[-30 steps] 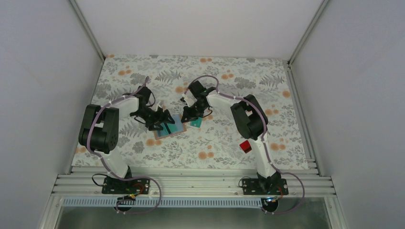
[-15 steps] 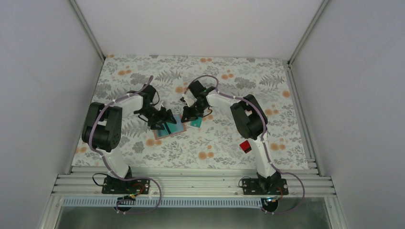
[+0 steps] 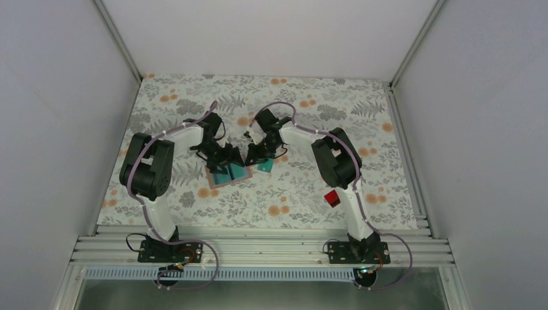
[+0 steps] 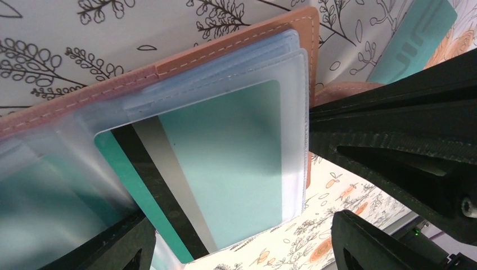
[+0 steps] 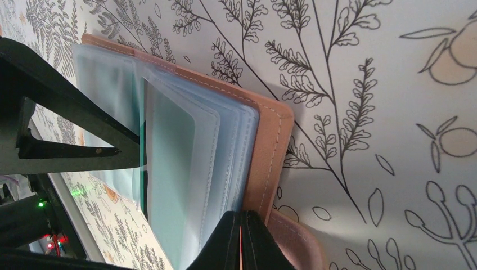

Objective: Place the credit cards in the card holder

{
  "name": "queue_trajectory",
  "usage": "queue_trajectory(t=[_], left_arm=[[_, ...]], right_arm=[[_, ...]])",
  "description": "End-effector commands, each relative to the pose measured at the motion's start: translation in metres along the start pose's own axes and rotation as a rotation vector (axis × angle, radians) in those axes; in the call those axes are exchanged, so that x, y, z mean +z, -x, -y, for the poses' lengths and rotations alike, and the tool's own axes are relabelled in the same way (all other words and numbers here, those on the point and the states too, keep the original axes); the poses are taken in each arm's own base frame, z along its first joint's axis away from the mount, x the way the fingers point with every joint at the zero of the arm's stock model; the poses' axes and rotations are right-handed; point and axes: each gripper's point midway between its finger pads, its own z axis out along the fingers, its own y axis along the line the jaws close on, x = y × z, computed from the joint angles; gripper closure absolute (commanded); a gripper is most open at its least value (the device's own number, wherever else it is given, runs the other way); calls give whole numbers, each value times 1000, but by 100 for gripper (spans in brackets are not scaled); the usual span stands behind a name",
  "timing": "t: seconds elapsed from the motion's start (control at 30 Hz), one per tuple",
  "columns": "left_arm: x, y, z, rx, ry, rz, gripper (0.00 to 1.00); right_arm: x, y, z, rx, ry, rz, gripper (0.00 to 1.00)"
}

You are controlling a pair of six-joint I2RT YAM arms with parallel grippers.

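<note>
One teal card [image 4: 225,163] sits partly inside a clear sleeve of the card holder [image 4: 236,42], open mid-way across the tabletop. Left tool [image 3: 227,161] straddles it, jaws wide, gripping nothing; right tool [image 5: 242,243], closed, pins the cover's edge. Best to push the card in squarely, keeping that pin firm.

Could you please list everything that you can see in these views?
card holder: one, tan-brown, lying open mid-table, clear sleeves showing
sleeved teal cards: two, one with a black stripe, partly inside the front sleeve, the other in the left sleeve
loose teal card: one, teal, on the cloth just right of the holder
red block: one, red, beside the right arm
tablecloth: one, white floral with orange fruit, covering the table
left end effector: one, black, open, over the holder
right end effector: one, black, shut on the holder's cover edge
</note>
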Motion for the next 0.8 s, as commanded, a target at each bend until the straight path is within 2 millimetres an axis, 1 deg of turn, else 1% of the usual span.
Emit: queue_trajectory(t=[0.0, 0.2, 0.4, 0.53, 0.6, 0.77], left_arm=[[16, 3, -6, -20, 43, -15, 22], [4, 9, 11, -25, 7, 18, 22], [-1, 8, 27, -31, -66, 21, 23], [-10, 8, 35, -27, -91, 42, 23], [-16, 6, 37, -20, -94, 56, 23], [-27, -8, 30, 1, -52, 69, 22]], right_arm=[[16, -6, 27, 29, -69, -32, 96], [13, -4, 28, 35, -80, -25, 96], [8, 0, 25, 37, -78, -15, 96], [4, 2, 25, 40, -80, -12, 96], [1, 4, 23, 40, -76, -4, 96], [-10, 10, 19, 33, -68, 13, 96]])
